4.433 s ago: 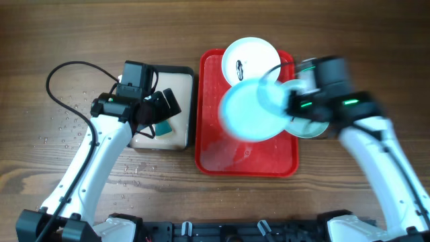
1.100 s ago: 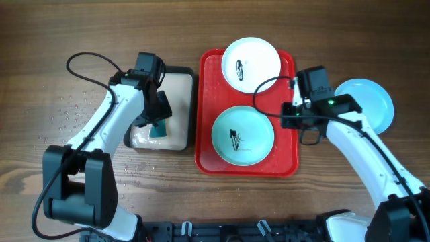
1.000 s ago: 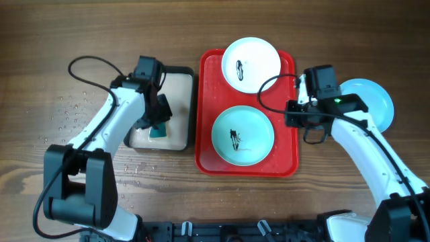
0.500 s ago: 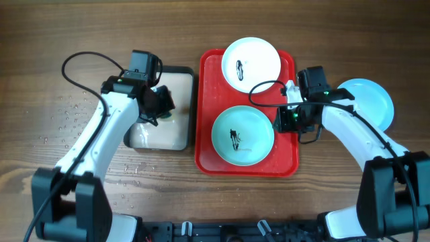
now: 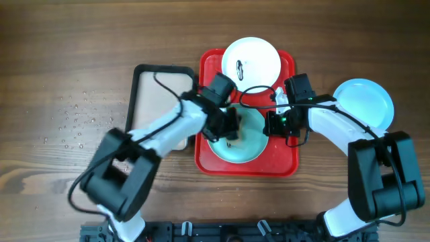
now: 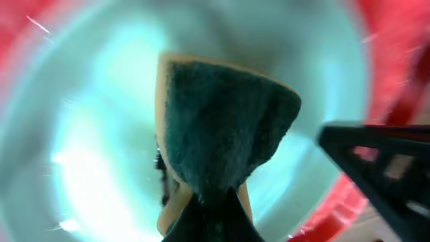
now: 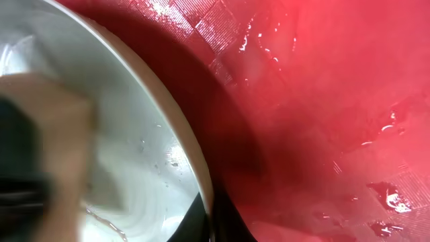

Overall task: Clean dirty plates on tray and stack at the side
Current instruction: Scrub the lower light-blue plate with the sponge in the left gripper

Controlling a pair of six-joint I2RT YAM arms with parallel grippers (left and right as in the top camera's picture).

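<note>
The red tray (image 5: pixel 209 144) holds a white plate (image 5: pixel 259 57) with a black smear at its far end. A light blue plate (image 5: pixel 243 149) lies at its near end. My left gripper (image 5: pixel 226 126) is shut on a green-and-tan sponge (image 6: pixel 222 128), which is pressed onto the light blue plate (image 6: pixel 80 141); a bit of black smear shows beside the sponge. My right gripper (image 5: pixel 274 124) is shut on that plate's right rim (image 7: pixel 180 131), one finger inside the rim and one outside, over the tray (image 7: pixel 322 94). A second light blue plate (image 5: pixel 364 102) sits on the table to the right of the tray.
A black-rimmed tray with a cream inside (image 5: pixel 156 91) stands left of the red tray. Water drops (image 5: pixel 74 117) dot the wood at the left. Both arms reach in over the red tray from either side, cables looping above it.
My left arm has swung from the black-rimmed tray to the light blue plate, carrying the sponge. My right gripper has moved left and closed on that plate's right rim.
</note>
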